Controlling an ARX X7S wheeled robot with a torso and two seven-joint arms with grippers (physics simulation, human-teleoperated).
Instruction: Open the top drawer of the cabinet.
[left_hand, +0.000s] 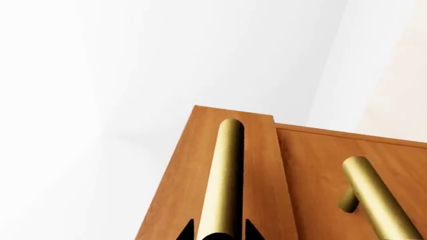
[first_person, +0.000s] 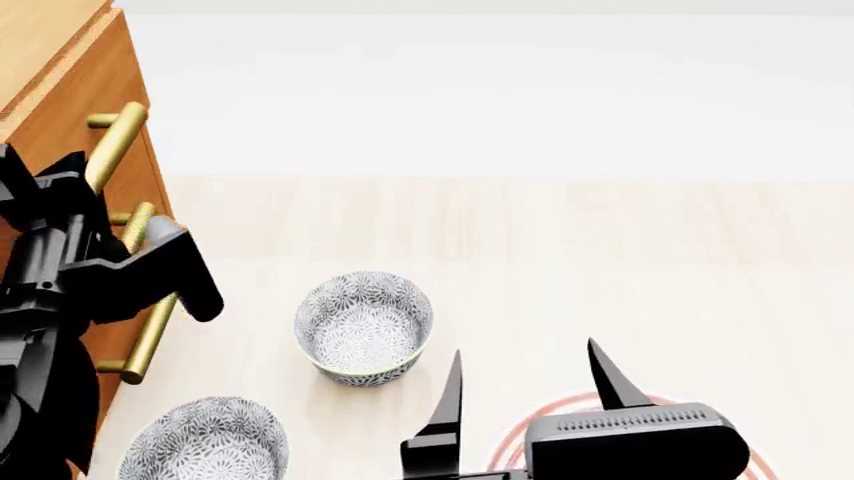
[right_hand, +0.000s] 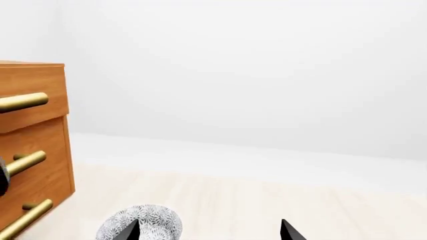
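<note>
At the cabinet (first_person: 60, 95) on my left side, I have the left gripper (left_hand: 219, 231) set around the brass bar handle (left_hand: 224, 175) of the top drawer (left_hand: 200, 165), its two black fingertips showing on either side of the bar in the left wrist view. I cannot tell from these pictures whether the jaws have actually clamped down or merely straddle the bar. In that same view the top drawer's front stands slightly proud of the next drawer (left_hand: 333, 170) beside it, so I judge the pull to be just under way, or the drawer barely cracked.

From the head view, the left arm (first_person: 80, 270) reaches across the cabinet's front at the left edge of the frame. My next move calls for a firm grip on the bar and a straight draw away from the cabinet, kept in line with the drawer's travel so the bar does not slip out.

My right gripper (first_person: 527, 395) hangs idle with its jaws spread wide and nothing between them, above a red ring marking (first_person: 561, 415). Two patterned bowls (first_person: 363, 327) (first_person: 203, 440) sit on the pale wooden floor (first_person: 601, 260) near the cabinet's foot, one just beside it. Behind lies a plain white wall (right_hand: 267, 75).
</note>
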